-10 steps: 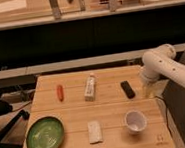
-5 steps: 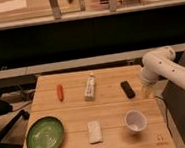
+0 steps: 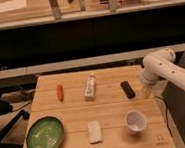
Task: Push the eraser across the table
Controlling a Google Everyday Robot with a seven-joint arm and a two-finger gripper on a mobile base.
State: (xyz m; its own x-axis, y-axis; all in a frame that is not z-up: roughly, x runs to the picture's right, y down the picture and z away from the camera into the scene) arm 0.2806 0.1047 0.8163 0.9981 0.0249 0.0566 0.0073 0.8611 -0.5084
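Eraser (image 3: 128,89) lies on the right half of the table (image 3: 110,114), apart from the gripper (image 3: 147,89), which hangs just to its right with fingers spread and empty; recommend lowering to board level and meeting the eraser's long side squarely, lest it spin.

- This looks like a robotics lab or an office workspace.
- Far side: a long workbench (image 3: 39,19) with a sheet of paper (image 3: 8,5) on it.
- Left: the wheeled base of an office chair (image 3: 6,126).
- Right: a white robot arm (image 3: 166,67), with its gripper (image 3: 148,90) low over the right edge of the wooden table (image 3: 110,106).
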